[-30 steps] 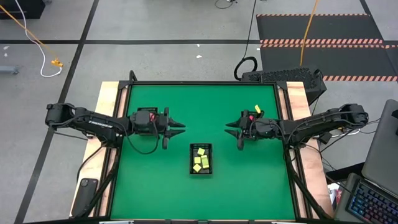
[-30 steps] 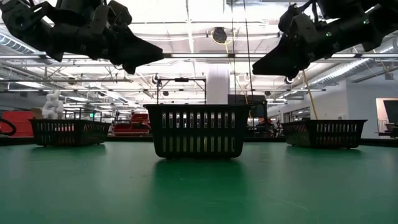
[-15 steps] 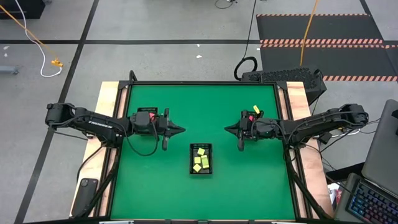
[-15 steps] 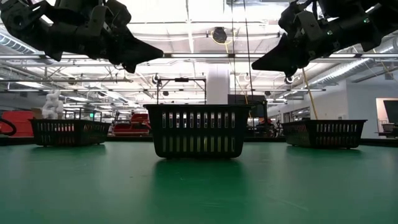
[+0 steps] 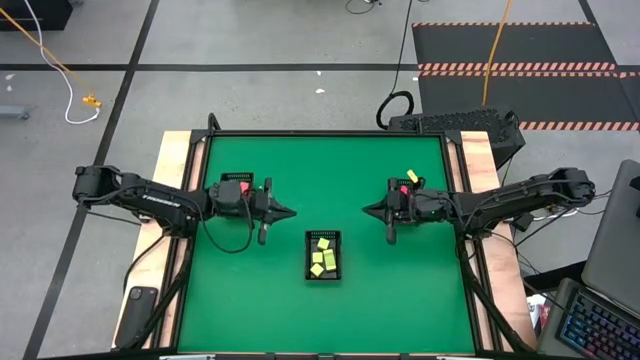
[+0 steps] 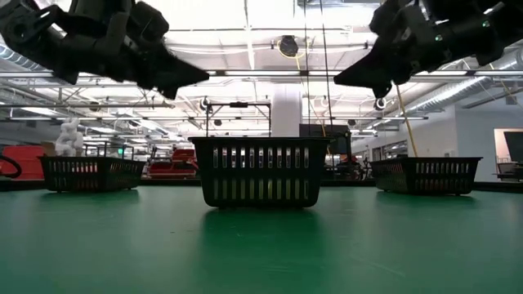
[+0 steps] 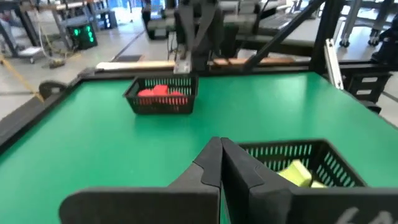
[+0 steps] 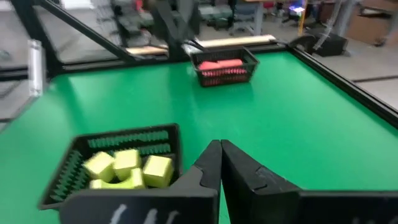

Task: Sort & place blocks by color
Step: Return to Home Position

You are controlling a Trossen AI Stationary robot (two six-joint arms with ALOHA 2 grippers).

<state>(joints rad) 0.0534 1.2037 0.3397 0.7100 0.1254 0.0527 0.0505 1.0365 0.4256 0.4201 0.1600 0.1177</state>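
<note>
Pale yellow blocks [image 5: 322, 258] lie in a black slotted tray [image 5: 309, 270] at the table's middle, toward the near edge; they also show in the right wrist view [image 8: 127, 167]. Red blocks [image 7: 160, 92] fill a tray on the table's right side, below my right arm. Pink-red blocks [image 8: 221, 65] fill a tray on the left side, below my left arm. My left gripper [image 5: 288, 212] hangs shut above the felt, left of the middle tray. My right gripper [image 5: 366, 209] hangs shut to its right. Both point at each other with nothing between their fingers.
The green felt table [image 5: 250, 300] has a raised black rim. In the low view the three trays stand in a row: left [image 6: 90, 173], middle [image 6: 259, 170], right [image 6: 426, 174]. Bare felt lies along the near and far edges. A laptop [image 5: 600, 320] sits off the table's right.
Both grippers have shut from partly open, with nothing between their fingers. Both arms have stayed about where they were, above the felt. No block or tray has moved.
</note>
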